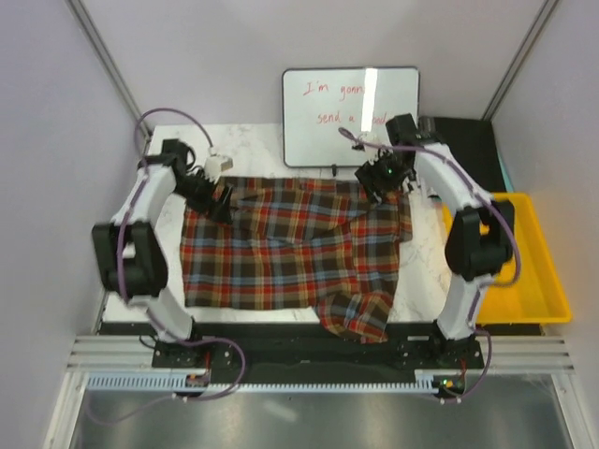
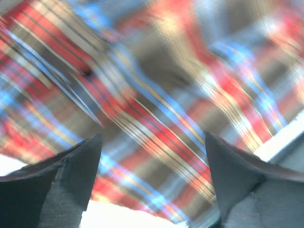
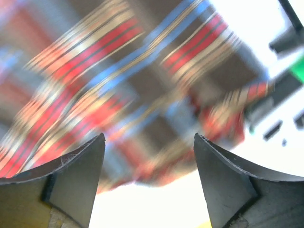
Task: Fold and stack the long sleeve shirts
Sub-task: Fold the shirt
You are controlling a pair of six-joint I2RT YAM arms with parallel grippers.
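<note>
One plaid long sleeve shirt (image 1: 295,245) in red, dark brown and light blue checks lies spread over the white table, with a part hanging over the near edge (image 1: 360,318). My left gripper (image 1: 220,198) hovers at the shirt's far left corner, open, nothing between its fingers; the plaid cloth (image 2: 152,95) fills its wrist view, blurred. My right gripper (image 1: 379,182) is at the far right corner, open and empty too, over the cloth's edge (image 3: 142,95). Dark fingertips (image 2: 80,161) (image 3: 90,156) stand wide apart in both wrist views.
A whiteboard (image 1: 351,114) with red writing leans at the back of the table. A yellow plastic bin (image 1: 533,262) stands to the right of the table. A black box (image 1: 463,150) sits behind the right arm. Grey walls close in on both sides.
</note>
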